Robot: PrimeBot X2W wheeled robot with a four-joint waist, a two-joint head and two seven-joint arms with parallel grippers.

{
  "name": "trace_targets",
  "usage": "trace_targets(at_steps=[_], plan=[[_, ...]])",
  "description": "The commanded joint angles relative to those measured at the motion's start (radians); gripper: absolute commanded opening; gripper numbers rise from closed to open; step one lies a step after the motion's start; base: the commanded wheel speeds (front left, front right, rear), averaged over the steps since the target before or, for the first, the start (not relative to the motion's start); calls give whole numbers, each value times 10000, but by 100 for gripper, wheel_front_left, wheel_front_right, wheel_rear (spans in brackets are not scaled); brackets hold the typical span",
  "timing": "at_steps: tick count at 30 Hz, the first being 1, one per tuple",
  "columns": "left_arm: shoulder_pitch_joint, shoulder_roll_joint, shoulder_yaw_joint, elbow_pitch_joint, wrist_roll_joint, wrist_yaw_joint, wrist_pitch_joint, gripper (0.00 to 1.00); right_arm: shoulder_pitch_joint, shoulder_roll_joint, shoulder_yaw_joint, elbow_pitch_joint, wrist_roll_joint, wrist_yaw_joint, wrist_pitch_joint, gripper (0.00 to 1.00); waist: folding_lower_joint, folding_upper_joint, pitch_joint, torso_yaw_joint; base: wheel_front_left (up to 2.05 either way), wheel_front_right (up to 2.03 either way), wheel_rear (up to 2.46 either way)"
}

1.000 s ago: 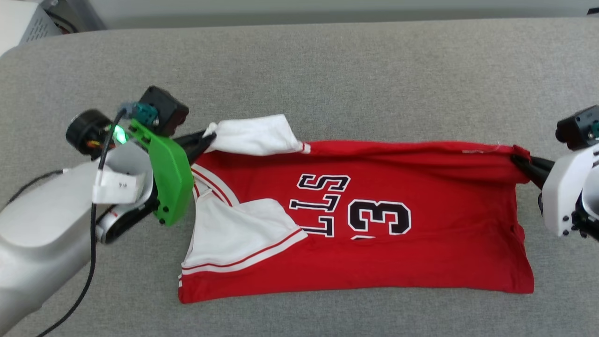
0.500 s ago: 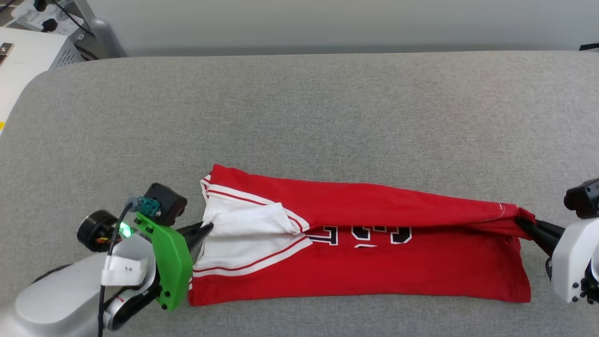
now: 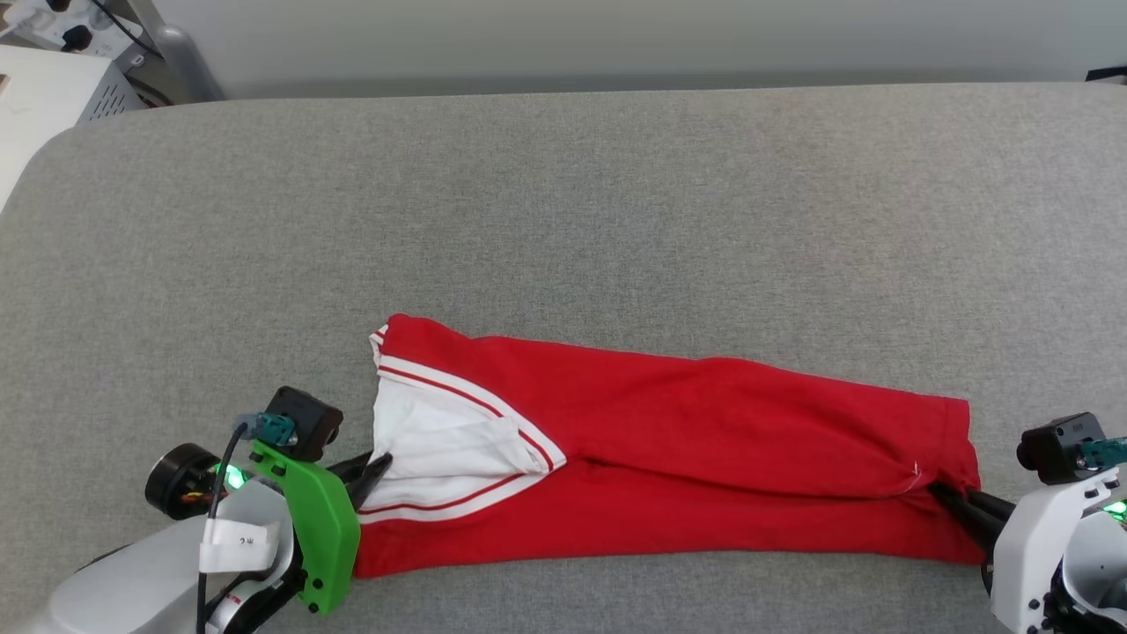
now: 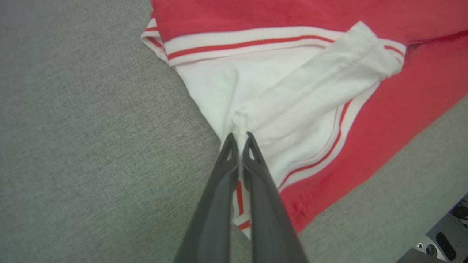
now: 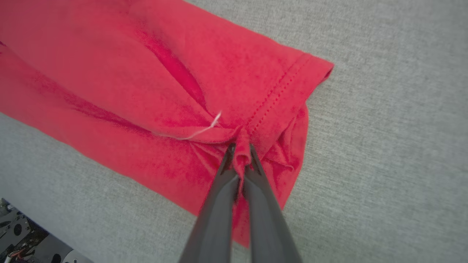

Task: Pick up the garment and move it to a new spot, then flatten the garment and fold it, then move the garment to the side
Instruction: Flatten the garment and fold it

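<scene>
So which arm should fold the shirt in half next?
Probably the right. The right gripper is shut on the bunched hem of the shirt, so it could carry that whole end over. The left gripper pinches just the loose white sleeve, which would likely drag alone.

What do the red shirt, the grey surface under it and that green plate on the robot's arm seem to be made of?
Red shirt: soft matte knit, probably cotton or polyester jersey; it creases and bunches easily. Grey surface: woven, upholstery-like cloth with a fine flecked weave. Green plate: hard plastic, smooth with slight sheen, holding dark screws.
</scene>
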Motion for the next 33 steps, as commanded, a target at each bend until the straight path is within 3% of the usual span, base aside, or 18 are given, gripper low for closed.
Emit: trace_targets(at_steps=[1,7,12,15,20,28,33], plan=[[212,-76,95,64,113,123,-243,100,101,54,-121,-23,-86,-7,-165,100,1,0,-112,-29,0,0,0],[683,-166,579,3,284,945,-1818,100,539,-217,-670,-1022,256,-7,-116,100,1,0,-582,-167,0,0,0],[1057,-125,1340,-247,631,2043,-2651,100,1060,-603,-1760,-2242,803,-7,32,100,1,0,-772,-182,0,0,0],[1344,-197,2112,-521,1019,2700,-2751,100,1283,-787,-2475,-2638,921,-7,212,100,1,0,-809,-138,0,0,0],[2316,-579,4133,-1238,2628,3634,-2762,100,1538,-742,-3531,-2620,1255,-7,1021,100,1,0,-713,4,0,0,0],[3999,-1664,6742,-1824,4918,4170,-2765,100,1383,-324,-4037,-1430,1760,-7,2745,100,1,0,-404,350,0,0,0],[4646,-2591,7909,-1973,6134,3969,-2765,100,968,77,-3867,-687,1780,-7,3118,100,1,0,-165,635,0,0,0]])
